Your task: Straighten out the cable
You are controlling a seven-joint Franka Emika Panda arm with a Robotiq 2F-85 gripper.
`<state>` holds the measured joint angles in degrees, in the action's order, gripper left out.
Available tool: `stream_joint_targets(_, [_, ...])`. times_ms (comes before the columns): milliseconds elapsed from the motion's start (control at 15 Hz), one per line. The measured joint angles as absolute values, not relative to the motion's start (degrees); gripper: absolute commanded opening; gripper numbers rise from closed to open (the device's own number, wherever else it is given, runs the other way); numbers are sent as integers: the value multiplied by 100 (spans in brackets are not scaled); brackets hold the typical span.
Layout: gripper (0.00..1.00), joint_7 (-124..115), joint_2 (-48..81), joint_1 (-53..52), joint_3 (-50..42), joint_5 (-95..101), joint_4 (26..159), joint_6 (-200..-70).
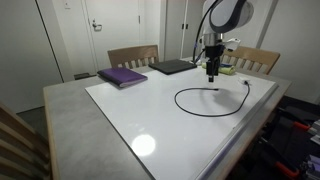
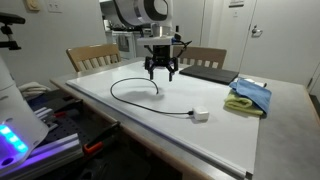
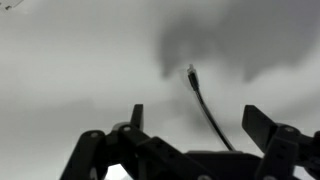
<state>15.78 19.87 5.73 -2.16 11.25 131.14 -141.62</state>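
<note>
Over the desk (image 1: 125,112), your end effector (image 2: 161,72) hangs spread wide and empty above the free tip of the cable (image 1: 176,99), which lies in 1 loose loop with its white plug block (image 2: 200,116) trailing off to the side. Heads up: that tip's thin and flat, so landing slightly off could pinch nothing or flick it, and a fast drag might kink the loop.

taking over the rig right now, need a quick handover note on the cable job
gripper: open, empty, hovering over the cable's free end.
cable: curled in a loop on the white tabletop; its white plug block lies well clear of the gripper.
Done: nothing yet, no grasp.
Left: grip one end and draw the loop out straight.
</note>
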Motion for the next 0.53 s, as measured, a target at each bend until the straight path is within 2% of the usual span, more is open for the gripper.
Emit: stream_joint_targets(533, [100, 1591, 1978, 251, -74, 1287, 13106, -14341])
